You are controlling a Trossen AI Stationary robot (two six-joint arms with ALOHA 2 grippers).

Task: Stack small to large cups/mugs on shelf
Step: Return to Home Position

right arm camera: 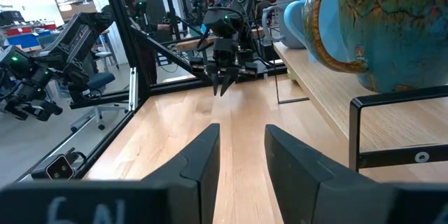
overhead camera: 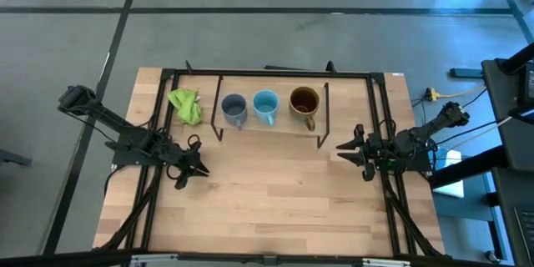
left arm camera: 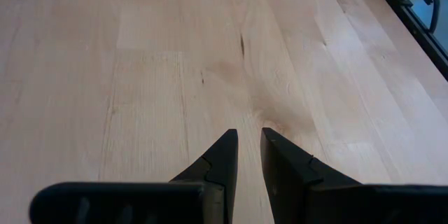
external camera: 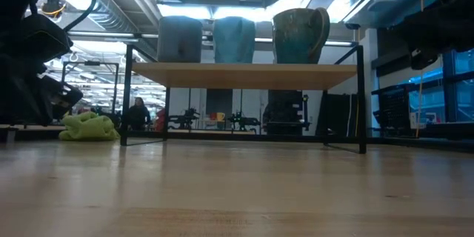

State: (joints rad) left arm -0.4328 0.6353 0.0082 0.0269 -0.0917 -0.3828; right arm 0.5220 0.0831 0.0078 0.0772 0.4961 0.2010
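High view: 3 mugs stand upright in 1 row on the shelf, which sits at the far side of the tabletop. Order from the left-arm side: grey-blue mug, sky-blue mug, brown-olive mug. A green cloth lies on the tabletop just beside the shelf's left end. The left tool is over the tabletop's left part, fingers slightly apart and empty. The right tool is near the shelf's right end, fingers apart and empty.
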